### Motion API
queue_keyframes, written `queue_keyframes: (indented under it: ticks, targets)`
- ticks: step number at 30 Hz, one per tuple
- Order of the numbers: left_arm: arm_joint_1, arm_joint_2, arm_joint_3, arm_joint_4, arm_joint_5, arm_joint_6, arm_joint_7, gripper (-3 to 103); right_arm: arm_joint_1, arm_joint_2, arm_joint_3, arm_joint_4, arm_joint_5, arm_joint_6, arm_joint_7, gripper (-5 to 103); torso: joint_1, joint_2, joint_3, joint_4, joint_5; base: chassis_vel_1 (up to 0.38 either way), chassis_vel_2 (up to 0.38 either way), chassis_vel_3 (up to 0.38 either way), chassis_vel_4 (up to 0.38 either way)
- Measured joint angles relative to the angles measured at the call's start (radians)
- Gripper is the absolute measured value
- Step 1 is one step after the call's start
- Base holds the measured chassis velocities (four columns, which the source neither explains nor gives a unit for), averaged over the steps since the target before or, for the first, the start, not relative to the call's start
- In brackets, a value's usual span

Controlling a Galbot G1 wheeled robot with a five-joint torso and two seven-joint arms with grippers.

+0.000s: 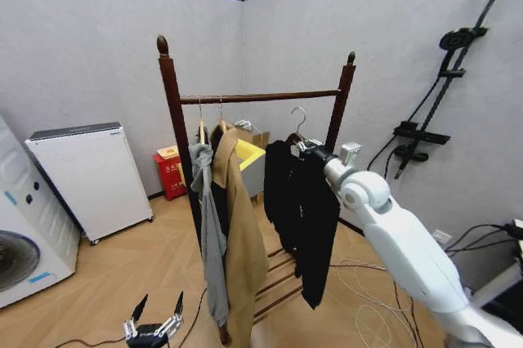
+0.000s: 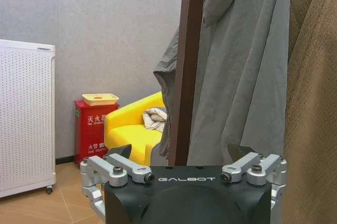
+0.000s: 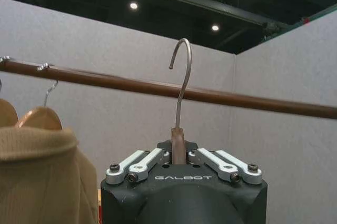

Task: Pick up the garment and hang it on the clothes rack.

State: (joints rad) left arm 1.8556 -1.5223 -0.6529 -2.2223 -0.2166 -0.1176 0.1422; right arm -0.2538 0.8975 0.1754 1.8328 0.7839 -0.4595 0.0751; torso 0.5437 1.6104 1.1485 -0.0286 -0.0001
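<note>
Right gripper (image 3: 179,153): I have it clamped on the neck of the hanger (image 3: 178,142), jaws closed around the wood so the metal hook (image 3: 181,77) stands upright and free above them.
Black coat (image 1: 304,209): it hangs from that hanger at the end of my right arm, next to the rack's right post and below the bar; it isn't on the rack yet.
Clothes rack (image 1: 261,96): in the right wrist view the bar (image 3: 221,95) crosses behind the hook, whose tip rises above it. I judge the hook high enough to go over.
Space on bar: the grey top (image 1: 208,225) and tan coat (image 1: 241,234) fill the left part, so I hold my coat toward the right.
Left gripper (image 1: 155,325): parked low near the floor, fingers spread apart, holding nothing.
</note>
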Motion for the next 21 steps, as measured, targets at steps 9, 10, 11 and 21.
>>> queue_keyframes:
  ticks: [9,10,11,21]
  targets:
    - [0.000,0.000,0.000,0.000,0.000,0.000,0.000,100,0.229,0.026,-0.180,-0.076,0.104,-0.059,0.051,10,0.000,0.000,0.000,0.0003,0.0000,0.000,0.000,0.000,0.000]
    - [0.000,0.000,0.000,0.000,0.000,0.000,0.000,100,0.250,0.034,-0.201,-0.095,0.107,-0.063,0.060,10,0.000,0.000,0.000,0.0005,0.0000,0.000,0.000,0.000,0.000]
    - [0.000,0.000,0.000,0.000,0.000,0.000,0.000,100,0.250,0.034,-0.201,-0.095,0.107,-0.063,0.060,10,0.000,0.000,0.000,0.0005,0.0000,0.000,0.000,0.000,0.000]
    - [0.000,0.000,0.000,0.000,0.000,0.000,0.000,100,0.416,0.153,-0.330,-0.274,0.078,-0.095,0.083,10,0.000,0.000,0.000,0.0005,-0.0001,0.000,0.000,0.000,0.000]
